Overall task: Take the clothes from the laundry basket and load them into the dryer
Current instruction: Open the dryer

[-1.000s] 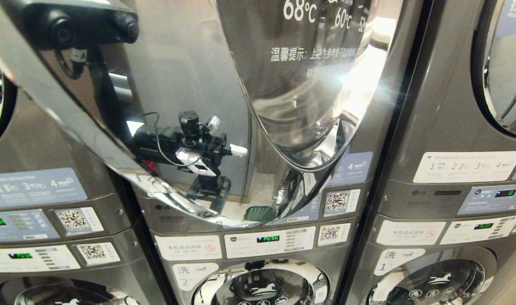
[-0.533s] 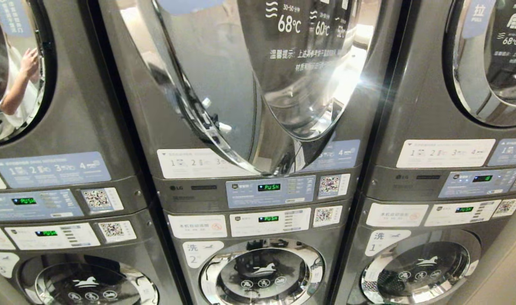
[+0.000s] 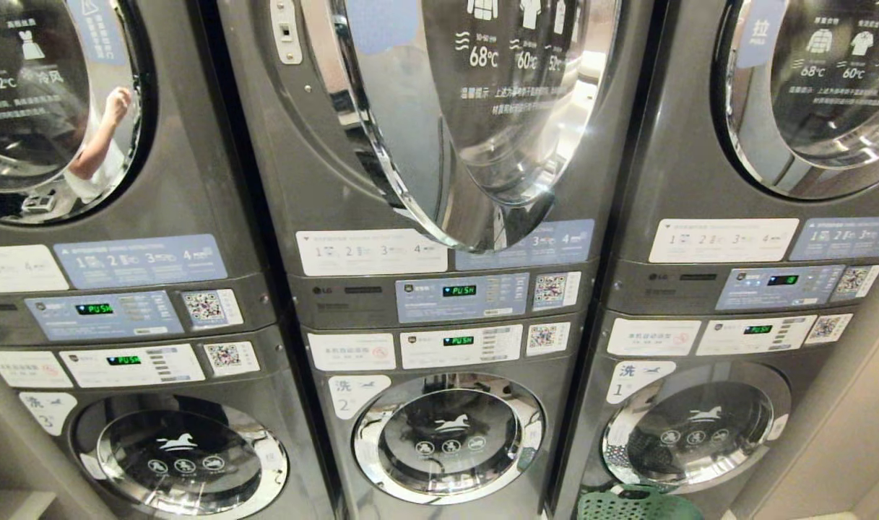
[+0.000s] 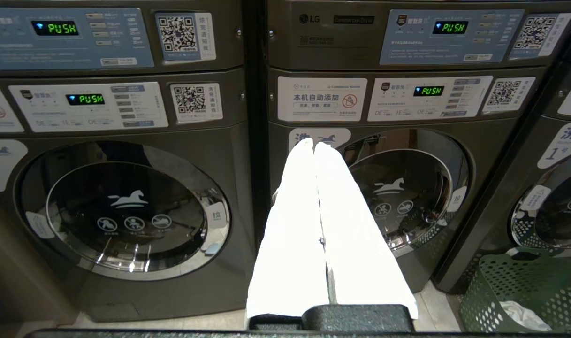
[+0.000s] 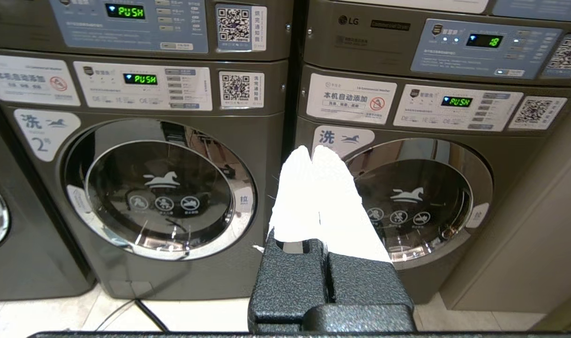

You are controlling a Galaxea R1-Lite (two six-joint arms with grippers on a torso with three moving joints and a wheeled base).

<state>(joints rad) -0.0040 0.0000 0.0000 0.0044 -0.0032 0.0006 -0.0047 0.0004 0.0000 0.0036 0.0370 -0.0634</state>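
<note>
Three stacked LG washer/dryer units side by side, dryers on top, washers below. The middle dryer (image 3: 439, 144) has its chrome-ringed door (image 3: 482, 123) swung open, hinged on the right side of the opening; the temp stickers on the glass read 68°C / 60°C. Its control panel (image 3: 462, 296) shows green PUSH, same as the washer panel under it.

The laundry basket (image 4: 520, 291) is on the floor in front of the right-hand stack, just beside the bottom of that washer's door. Dark green, round holes all over the sides, and something white, prob a piece of clothing (image 4: 524, 313), lying inside. In the head view only its rim peeks in at the bottom edge (image 3: 630, 504).

Left gripper (image 4: 314, 146) has its white fingers pressed together, nothing between them, pointing at the middle washer (image 4: 398, 197), near the "洗" label. The basket sits well off to that gripper's right and lower down, not close to the fingertips at all.

Right gripper (image 5: 312, 151) is closed too, tips touching, empty, aimed at the seam between the middle washer and the right-hand washer (image 5: 416, 202). Basket isn't in that cam's view.

Neither arm shows in the head view. A person's raised arm (image 3: 100, 137) is reflected in the left dryer's door glass.
</note>
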